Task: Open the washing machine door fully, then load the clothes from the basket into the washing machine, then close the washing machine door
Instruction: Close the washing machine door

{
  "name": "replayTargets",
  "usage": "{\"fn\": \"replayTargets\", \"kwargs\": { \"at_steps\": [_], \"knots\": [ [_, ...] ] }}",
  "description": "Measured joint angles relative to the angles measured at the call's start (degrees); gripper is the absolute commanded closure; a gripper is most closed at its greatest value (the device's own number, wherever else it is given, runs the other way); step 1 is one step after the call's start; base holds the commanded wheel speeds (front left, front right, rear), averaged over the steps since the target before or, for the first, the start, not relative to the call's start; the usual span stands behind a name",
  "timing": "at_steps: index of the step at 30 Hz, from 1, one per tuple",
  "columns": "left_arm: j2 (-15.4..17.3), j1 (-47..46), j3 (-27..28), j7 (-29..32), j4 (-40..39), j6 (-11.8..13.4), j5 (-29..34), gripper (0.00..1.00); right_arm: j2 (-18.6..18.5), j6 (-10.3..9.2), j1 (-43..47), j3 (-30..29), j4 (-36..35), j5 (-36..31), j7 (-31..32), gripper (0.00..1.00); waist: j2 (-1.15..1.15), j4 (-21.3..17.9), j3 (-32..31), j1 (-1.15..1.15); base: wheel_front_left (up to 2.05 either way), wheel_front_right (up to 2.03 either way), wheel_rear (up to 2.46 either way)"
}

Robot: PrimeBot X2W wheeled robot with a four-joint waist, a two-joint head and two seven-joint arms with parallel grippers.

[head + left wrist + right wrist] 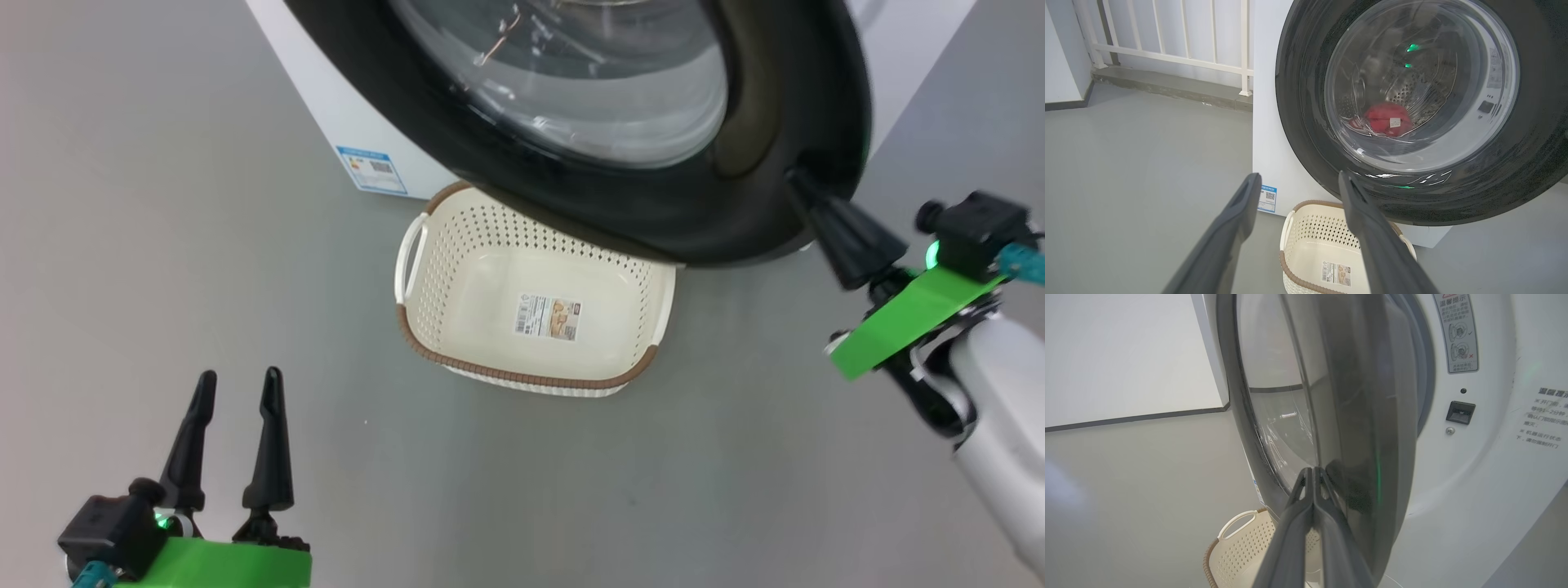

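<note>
Your basket [522,377] sits on the grey floor [163,245] at the foot of the washing machine [343,106]. Its far rim is tucked under the lower edge of the washing machine door [571,196], which overhangs it in the head view. Inside the basket there is just a paper sticker [549,318] on the bottom. A blue energy sticker [371,169] marks the machine's lower left corner, just beside the basket's white handle.

The door stands ajar. The right wrist view has it nearly edge-on, with the latch socket [1460,412] and a warning label [1455,332] bare on the white front beside it. The clothes [1384,118] lie low in the steel drum [1412,85], seen through the door's glass as a red bundle with a small white label.

Your right gripper [804,192] is clenched, fingers pressed together on nothing, with its tip against the black rim at the door's right edge. Your left gripper [241,376] is released, fingers spread. It hangs over bare floor, well apart from the basket.

The floor is smooth and matt. A white railing [1167,41] on a low grey kerb runs behind the machine's left side.
</note>
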Motion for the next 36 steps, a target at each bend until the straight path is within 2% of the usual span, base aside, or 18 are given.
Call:
{"fn": "replayTargets", "kwargs": {
  "at_steps": [8, 25, 36],
  "knots": [
    [-0.3, -1.1, 0.0, 0.0, -0.5, 0.0, 0.0, 0.0, -2.7, 0.0, -3.3, -3.2, 0.6, 0.0, 0.0, 1.0, 0.0, 1.5, 2.6, 0.0, 0.0, 0.0, 0.0],
    [-0.7, -4.1, -0.8, 0.0, -1.5, 0.0, -1.5, 0.0, -9.5, 0.0, -18.0, -3.4, 6.7, 1.1, 0.0, 1.0, 0.0, 5.8, 9.2, 0.0, 0.0, 0.0, 0.0],
    [-0.7, -4.3, -0.8, 0.0, -1.7, 0.0, -1.9, 0.0, -8.2, 0.51, -20.3, -5.8, 12.4, 0.1, 0.0, 1.0, 0.0, 7.0, 9.7, 0.0, 0.0, 0.0, 0.0]
  ]
}}
